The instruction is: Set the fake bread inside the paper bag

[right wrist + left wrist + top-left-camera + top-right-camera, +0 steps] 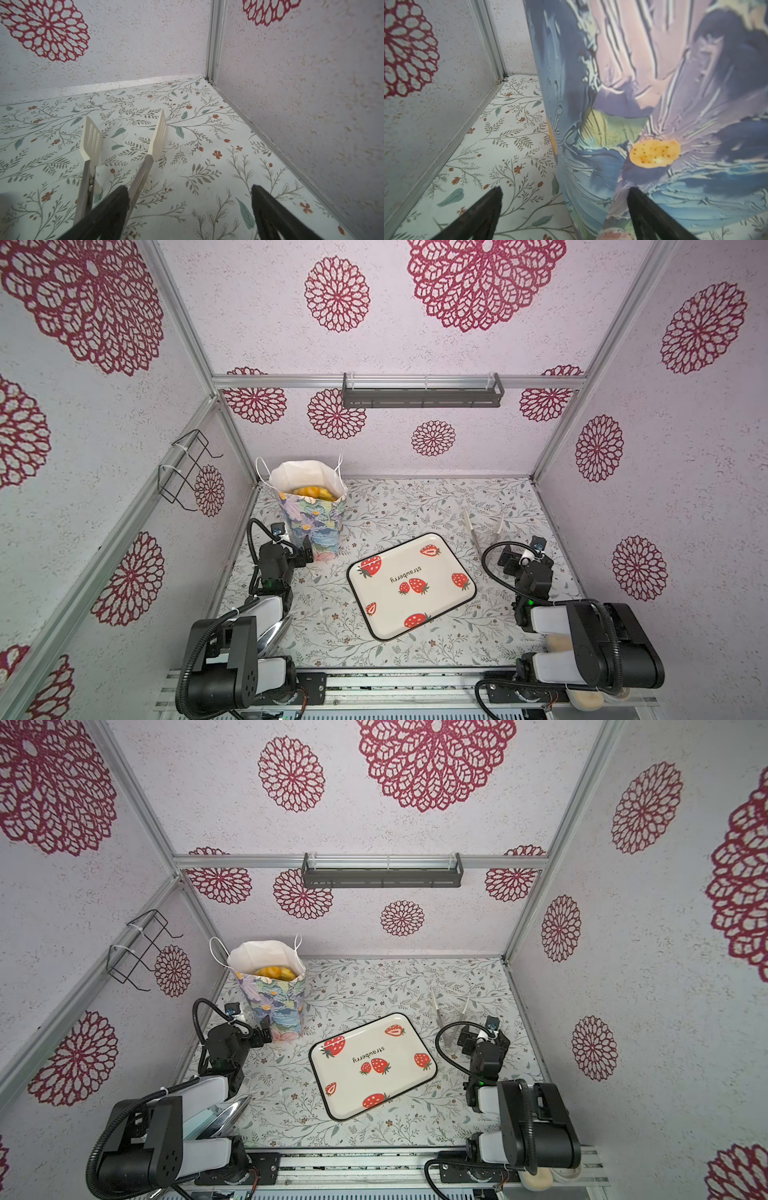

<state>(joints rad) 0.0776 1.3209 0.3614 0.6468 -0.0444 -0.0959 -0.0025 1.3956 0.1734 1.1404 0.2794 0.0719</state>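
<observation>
The paper bag stands upright at the back left of the table, its mouth open. Golden fake bread shows inside it, low under the white lining. My left gripper is open and low at the bag's near bottom corner. In the left wrist view the bag fills most of the picture, and its corner edge runs between the left gripper's spread fingers. My right gripper is open over bare table at the right, holding nothing.
A cream strawberry tray lies bare mid-table. Metal tongs with cream tips lie just beyond the right gripper, beside one finger. A wire rack hangs on the left wall and a grey shelf on the back wall.
</observation>
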